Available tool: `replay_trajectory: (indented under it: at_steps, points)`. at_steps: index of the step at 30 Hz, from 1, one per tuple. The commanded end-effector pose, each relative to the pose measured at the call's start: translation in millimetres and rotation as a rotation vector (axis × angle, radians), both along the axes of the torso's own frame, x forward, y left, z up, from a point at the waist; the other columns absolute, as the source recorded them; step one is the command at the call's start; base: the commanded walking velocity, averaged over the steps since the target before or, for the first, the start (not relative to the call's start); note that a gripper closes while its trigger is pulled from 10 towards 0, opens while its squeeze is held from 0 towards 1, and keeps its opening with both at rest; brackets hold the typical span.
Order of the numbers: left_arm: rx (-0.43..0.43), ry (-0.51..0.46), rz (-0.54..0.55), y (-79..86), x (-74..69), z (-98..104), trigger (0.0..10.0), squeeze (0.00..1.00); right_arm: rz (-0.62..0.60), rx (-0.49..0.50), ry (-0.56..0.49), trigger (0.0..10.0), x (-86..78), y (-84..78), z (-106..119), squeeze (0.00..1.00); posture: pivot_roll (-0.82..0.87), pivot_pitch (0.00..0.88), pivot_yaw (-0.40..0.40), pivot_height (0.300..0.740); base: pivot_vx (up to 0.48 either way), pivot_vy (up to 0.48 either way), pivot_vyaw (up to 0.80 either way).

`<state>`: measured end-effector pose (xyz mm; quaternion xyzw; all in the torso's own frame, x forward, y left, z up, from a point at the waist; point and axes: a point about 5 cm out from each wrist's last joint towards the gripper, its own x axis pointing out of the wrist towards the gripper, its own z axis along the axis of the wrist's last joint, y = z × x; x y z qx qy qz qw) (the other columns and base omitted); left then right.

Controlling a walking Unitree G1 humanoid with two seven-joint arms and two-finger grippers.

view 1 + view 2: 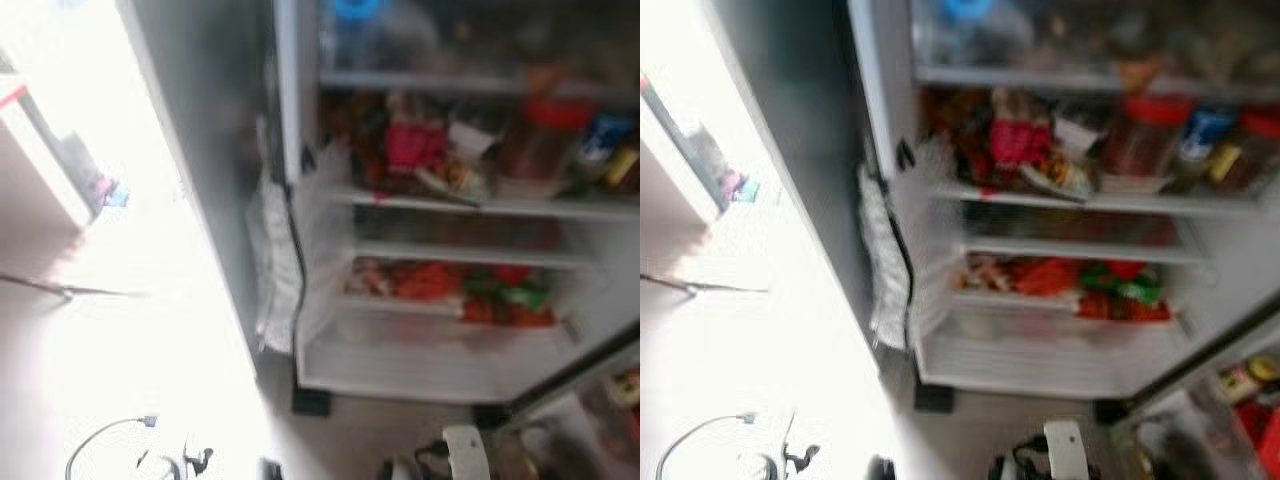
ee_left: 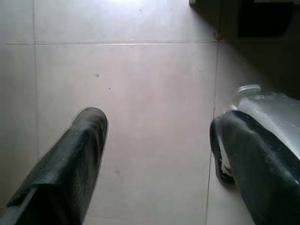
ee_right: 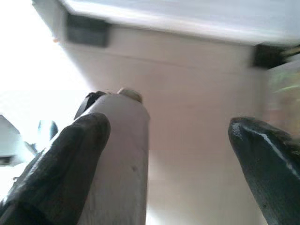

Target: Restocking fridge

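— White light washes over the floor on the left. Where is the fridge (image 1: 300, 130)?

— Ahead, its door swung open. Red packets (image 1: 1018, 140) crowd a middle shelf (image 1: 480, 205), a red-lidded jar (image 1: 1145, 135) stands to their right, and red and green produce fills the drawer (image 1: 450, 290) lower down. All of it is blurred.

— And the grippers?

— The left gripper (image 2: 157, 154) hangs over pale floor tiles (image 2: 140, 84), fingers wide apart, empty. The right gripper (image 3: 171, 145) points at the fridge's base, fingers also spread, holding nothing.
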<state>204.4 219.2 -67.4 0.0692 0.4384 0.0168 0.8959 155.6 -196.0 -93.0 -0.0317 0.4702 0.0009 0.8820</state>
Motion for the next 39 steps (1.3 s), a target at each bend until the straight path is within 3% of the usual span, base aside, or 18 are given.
replay_trajectory:
  at_steps: [1, 12, 27, 39]
  points:
    - [-0.011, 0.026, 0.004, -1.0, -7.5, -4.4, 10.0, 0.00, 0.000, 0.007, 0.125, 10.0, -31.8, 2.1, -12.8, 0.00, 0.04, 0.110, 0.023, 0.655, 0.000, 0.480, 0.00]
    - [-0.013, 0.031, 0.009, -0.7, -11.8, -6.5, 10.0, 0.00, -0.009, 0.006, 0.131, 10.0, -36.4, -2.3, -13.4, 0.00, 0.03, 0.090, 0.032, 0.655, 0.000, 0.470, 0.00]
    - [-0.015, 0.059, -0.055, -5.9, -21.9, -12.3, 10.0, 0.00, 0.000, 0.032, 0.098, 10.0, -29.0, 8.4, -12.2, 0.00, 0.02, 0.057, 0.038, 0.655, 0.000, 0.000, 0.00]
    - [-0.012, 0.061, -0.057, -6.2, -23.3, -13.0, 10.0, 0.00, -0.003, 0.035, 0.092, 10.0, -30.0, 8.4, -12.3, 0.00, 0.02, 0.035, 0.041, 0.725, 0.000, 0.000, 0.00]
